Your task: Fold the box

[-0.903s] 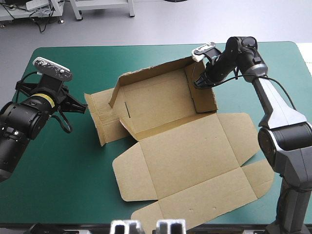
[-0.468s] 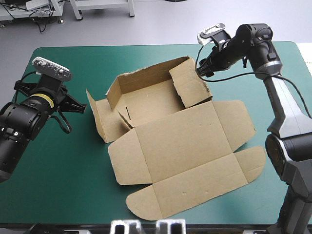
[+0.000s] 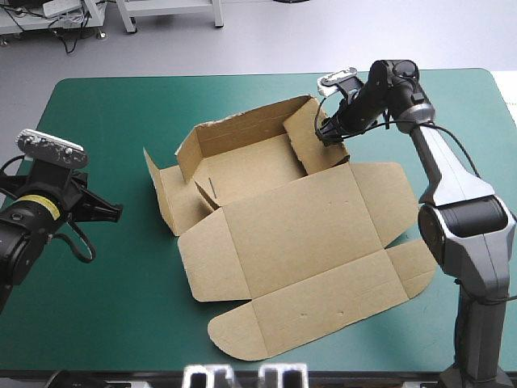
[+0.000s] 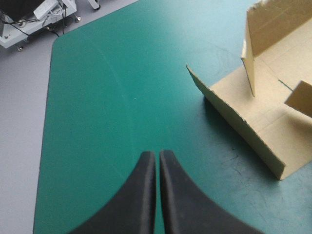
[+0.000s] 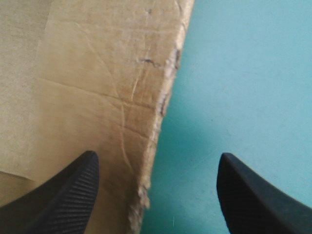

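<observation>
Brown box of cut cardboard (image 3: 299, 234) lies opened at the middle of the teal-green table cover (image 3: 121, 323). Its tray part, with raised walls, is toward 12 o'clock, and its wide lid lies flat toward 6 o'clock.

The right gripper (image 3: 327, 133) is at the tray's right wall, about 1 o'clock from the table's middle. Its black fingers (image 5: 63, 190) are spread. The rough, torn edge of the wall stands between them, with one finger over the board and the other over the cover. Whether a finger touches the board, I cannot tell. The right arm rises from the 5 o'clock corner, reaches the far edge, bends there and points down toward 8 o'clock.

The left gripper (image 4: 157, 156), at 9 o'clock, is pressed together into one point. It points toward 3 o'clock, high over the cover and well apart from the box's left flap.
</observation>
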### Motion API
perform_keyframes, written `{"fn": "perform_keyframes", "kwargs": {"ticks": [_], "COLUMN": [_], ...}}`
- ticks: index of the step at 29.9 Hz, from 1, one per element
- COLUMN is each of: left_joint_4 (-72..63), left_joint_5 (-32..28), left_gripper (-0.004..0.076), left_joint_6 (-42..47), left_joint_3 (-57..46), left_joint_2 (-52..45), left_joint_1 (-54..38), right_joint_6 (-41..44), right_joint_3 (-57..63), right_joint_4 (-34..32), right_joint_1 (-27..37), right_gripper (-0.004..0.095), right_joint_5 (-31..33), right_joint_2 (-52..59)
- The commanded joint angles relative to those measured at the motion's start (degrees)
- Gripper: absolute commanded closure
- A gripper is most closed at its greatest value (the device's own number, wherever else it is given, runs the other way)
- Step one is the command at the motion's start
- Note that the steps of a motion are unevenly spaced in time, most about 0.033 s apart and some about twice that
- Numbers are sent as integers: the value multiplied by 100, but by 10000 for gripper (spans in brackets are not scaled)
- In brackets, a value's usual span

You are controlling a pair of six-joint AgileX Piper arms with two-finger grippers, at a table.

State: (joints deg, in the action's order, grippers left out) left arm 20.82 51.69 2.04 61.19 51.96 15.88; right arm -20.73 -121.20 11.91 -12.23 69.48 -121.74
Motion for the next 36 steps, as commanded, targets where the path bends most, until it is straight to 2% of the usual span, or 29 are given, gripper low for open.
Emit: {"fn": "perform_keyframes", "kwargs": {"ticks": [1, 5, 8, 13, 17, 18, 21, 26, 29, 36], "left_joint_4": [-158, -234, -246, -295, -310, -310, -361, -324, -97, 307], "left_joint_5": [-274, -262, -262, -282, -416, -490, -653, -757, -919, -1326], "left_gripper": [710, 710, 710, 710, 710, 710, 710, 710, 710, 710], "left_joint_6": [63, 63, 63, 63, 151, 208, 220, 228, 536, 1040], "left_joint_3": [-117, -320, -382, -385, -385, -385, -385, -385, -385, -385], "left_joint_2": [-307, -470, -514, -514, -514, -514, -514, -514, -514, -504], "left_joint_1": [-9, -9, -9, -9, -9, -9, -9, -9, -9, -9], "right_joint_6": [32, -12, -12, -37, -274, -274, -384, -398, -398, -874], "right_joint_3": [-237, -312, -337, -337, -345, -374, -510, -548, -548, -404], "right_joint_4": [366, 652, 712, 712, 900, 968, 1277, 1415, 1534, 2707], "right_joint_1": [14, 3, 3, 3, 3, 14, 92, 392, 695, 1539], "right_gripper": [270, 281, 355, 631, 898, 931, 932, 932, 932, 933], "right_joint_5": [-163, -148, -162, -146, -135, -77, 247, 247, 247, 247], "right_joint_2": [45, -191, -302, -413, -410, -394, -249, 516, 1078, 2356]}}
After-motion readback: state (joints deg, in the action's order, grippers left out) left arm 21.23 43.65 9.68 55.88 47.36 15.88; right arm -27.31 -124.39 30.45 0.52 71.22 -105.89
